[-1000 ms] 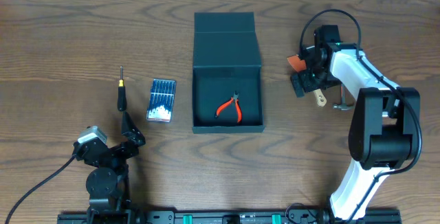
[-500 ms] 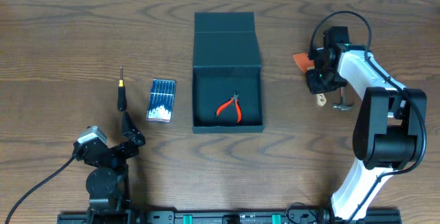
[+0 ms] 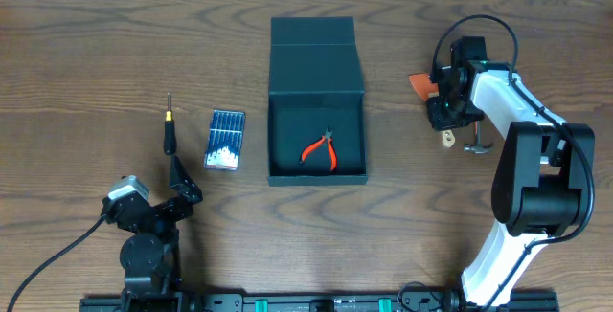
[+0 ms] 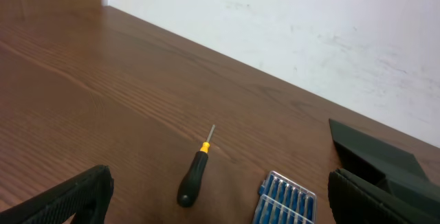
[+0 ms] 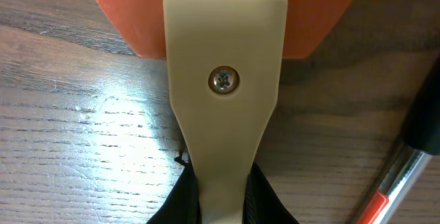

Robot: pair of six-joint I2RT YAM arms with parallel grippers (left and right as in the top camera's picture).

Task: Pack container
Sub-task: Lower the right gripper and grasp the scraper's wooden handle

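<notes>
Container (image 3: 316,63) left of jaws on scraper (image 5: 223,80)

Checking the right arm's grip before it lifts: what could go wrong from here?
The right gripper pinches only the narrow middle of the scraper's handle, so its wide orange end could sag or slip when lifted. Another tool lies close beside it and might get nudged. The pliers already in the container may crowd the placement.

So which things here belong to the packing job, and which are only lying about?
Job: container, red pliers inside it, scraper gripped by right claw.
Lying about, perhaps packed later: screwdriver, blue bit case, slim tool beside the scraper.
</notes>
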